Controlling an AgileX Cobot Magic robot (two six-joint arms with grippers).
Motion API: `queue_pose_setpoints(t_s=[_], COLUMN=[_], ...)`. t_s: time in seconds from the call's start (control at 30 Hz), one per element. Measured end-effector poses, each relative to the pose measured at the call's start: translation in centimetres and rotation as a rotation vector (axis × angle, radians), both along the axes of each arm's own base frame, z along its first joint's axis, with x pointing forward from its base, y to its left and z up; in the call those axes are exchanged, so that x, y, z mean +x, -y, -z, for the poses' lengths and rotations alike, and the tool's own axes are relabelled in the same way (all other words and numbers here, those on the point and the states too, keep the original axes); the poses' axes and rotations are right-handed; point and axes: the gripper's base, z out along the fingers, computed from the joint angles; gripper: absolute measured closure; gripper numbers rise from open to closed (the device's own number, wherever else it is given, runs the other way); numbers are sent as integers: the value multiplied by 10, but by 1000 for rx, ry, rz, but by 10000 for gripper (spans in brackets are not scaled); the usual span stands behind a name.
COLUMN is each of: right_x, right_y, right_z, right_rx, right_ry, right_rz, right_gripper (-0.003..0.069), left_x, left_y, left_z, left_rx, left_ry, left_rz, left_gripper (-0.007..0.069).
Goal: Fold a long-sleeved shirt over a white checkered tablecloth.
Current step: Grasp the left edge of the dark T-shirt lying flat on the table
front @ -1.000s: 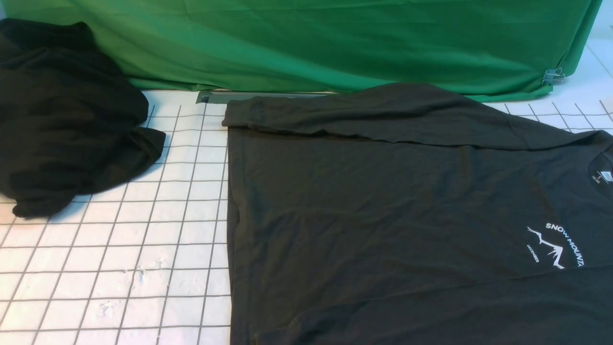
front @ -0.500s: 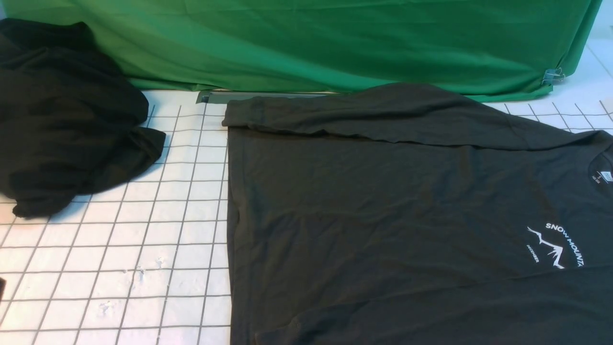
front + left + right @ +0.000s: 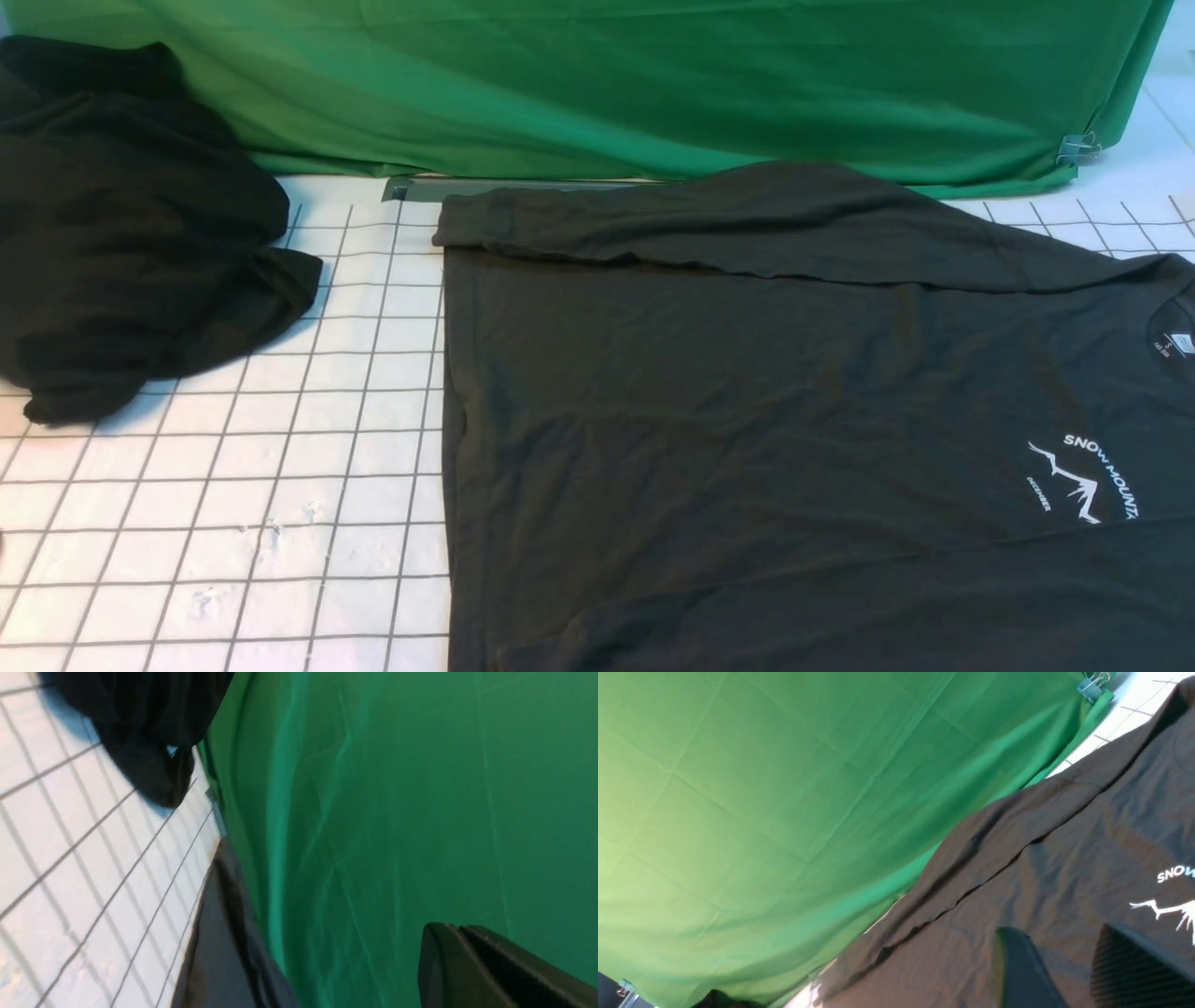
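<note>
1. The shirt (image 3: 747, 373) lies flat on the checkered tablecloth (image 3: 233, 523), both sleeves folded in over its body
2. The robot's right jaws (image 3: 1069, 970) stand parted, with nothing between them; the left jaws (image 3: 453, 970) are pressed together, empty
3. Step in hand, as judged: the body fold. Lower both jaws at the hem, pinch every layer, lift evenly and lay it toward the collar, keeping the sleeves tucked

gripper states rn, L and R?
Left gripper: closed, nothing seen in it.
Right gripper: open, fingers apart, nothing between them.
</note>
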Motion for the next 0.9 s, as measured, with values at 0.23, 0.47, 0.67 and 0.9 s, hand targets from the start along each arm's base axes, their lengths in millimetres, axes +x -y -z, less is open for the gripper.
queue_pose_setpoints(t_s=[0.23,0.47,0.67,0.9], right_x=[-15,3,44,66], right_y=[4,-10,-17,-18], right_z=[-72,-156,-131,-94], right_rx=[-287,-824,-1016,-976], right_ry=[285,102,-487,-851], right_rz=[95,-62,-471,-678], right_gripper=[623,645,643,594], left_x=[-12,49,122,165], left_y=[2,8,31,108], left_z=[-81,-131,-84,-24], left_rx=[321,884,851,650], left_ry=[141,-527,-887,-789], left_rz=[-33,264,855,1378], left_gripper=[603,603,603,599])
